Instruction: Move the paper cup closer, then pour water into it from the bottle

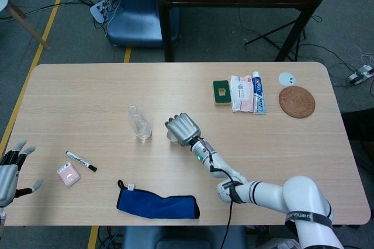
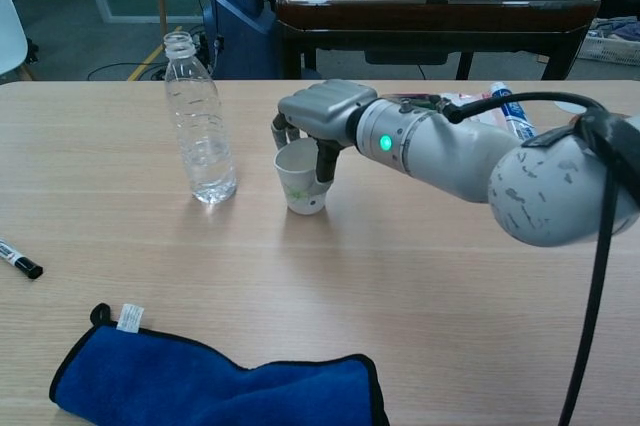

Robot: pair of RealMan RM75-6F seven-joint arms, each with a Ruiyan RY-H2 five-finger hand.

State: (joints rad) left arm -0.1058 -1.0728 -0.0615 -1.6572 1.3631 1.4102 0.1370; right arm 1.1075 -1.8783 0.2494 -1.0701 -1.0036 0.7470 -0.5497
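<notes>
Table: wood top point(image 1: 87, 91) carrying the towel, bottle, cup and pen I see.
Cloth: blue towel point(image 1: 156, 205) lies crumpled at the near edge, in front of the bottle.
Right hand: my right hand point(image 2: 318, 118) arches over the paper cup from above, its back up, fingers curled down around the rim.
Bottle: clear plastic bottle point(image 2: 201, 122) stands upright, cap off, with a shallow layer of water at the bottom; it sits just to the left of the cup, not touching it.
Paper cup: white paper cup point(image 2: 301, 177) stands upright on the table near the middle; I cannot see inside it.
Cup and fingers: one dark finger point(image 2: 325, 158) runs down the cup's right side and others reach behind its far rim, so I read the hand as grasping the cup.
Left hand: my left hand point(image 1: 11, 170) shows at the far left edge, fingers spread, holding nothing.
Marker: black-and-white pen point(image 1: 80, 161) lies near the left hand, beside a small pink item point(image 1: 69, 174).
</notes>
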